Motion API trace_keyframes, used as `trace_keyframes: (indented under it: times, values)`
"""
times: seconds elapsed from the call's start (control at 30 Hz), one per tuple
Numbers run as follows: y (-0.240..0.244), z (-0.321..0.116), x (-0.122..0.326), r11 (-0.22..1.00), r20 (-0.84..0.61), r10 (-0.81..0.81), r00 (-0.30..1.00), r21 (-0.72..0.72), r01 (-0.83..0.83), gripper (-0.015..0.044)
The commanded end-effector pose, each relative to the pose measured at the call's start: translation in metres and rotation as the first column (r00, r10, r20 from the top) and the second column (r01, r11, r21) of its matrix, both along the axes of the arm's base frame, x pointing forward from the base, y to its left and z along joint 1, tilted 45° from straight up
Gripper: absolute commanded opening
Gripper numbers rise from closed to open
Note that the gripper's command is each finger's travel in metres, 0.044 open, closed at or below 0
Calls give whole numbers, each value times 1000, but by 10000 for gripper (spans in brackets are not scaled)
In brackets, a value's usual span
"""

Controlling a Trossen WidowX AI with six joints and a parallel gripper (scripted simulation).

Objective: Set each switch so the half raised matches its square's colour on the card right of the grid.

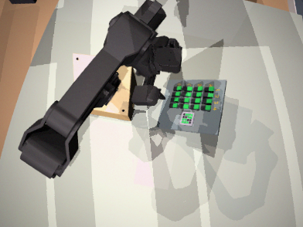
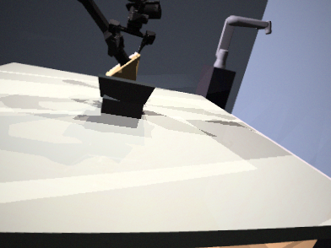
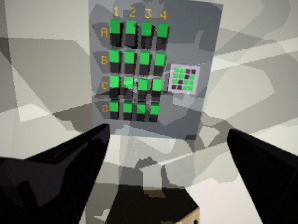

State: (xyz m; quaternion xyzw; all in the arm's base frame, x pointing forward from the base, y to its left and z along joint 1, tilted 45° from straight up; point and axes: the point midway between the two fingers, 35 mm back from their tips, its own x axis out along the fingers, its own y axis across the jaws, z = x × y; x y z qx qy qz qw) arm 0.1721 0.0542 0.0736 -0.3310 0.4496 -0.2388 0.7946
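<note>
Nearest, along the lower edge of our wrist view, we see the pincer [image 3: 169, 132], released, its two dark fingers apart at lower left and lower right. Beyond them, upper centre, we find the grey panel [image 3: 207, 30] [image 1: 193, 127] [image 2: 127, 88], which in our top view lies right of centre. On it we make out four rows of green-and-dark switches [image 3: 137, 70] [image 1: 192, 98], lettered and numbered in yellow. Just right of the grid we spot the small pale card [image 3: 184, 79] [image 1: 187, 118], patterned with green and dark squares.

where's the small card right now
In the wrist view, the card sits on the panel, just right of the switch grid's rows B and C.
</note>
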Motion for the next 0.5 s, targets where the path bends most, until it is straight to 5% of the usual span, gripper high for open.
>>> trace_keyframes:
  times: [0.0, 0.27, 0.47]
  values:
    - [0, -2, 2, 1000, -1, 0, 1000, 3, 0, 374]
    - [-12, -58, 90, 998, 20, -13, 1000, 56, 12, 164]
    - [-16, -61, 98, 998, 28, -16, 999, 53, 14, 6]
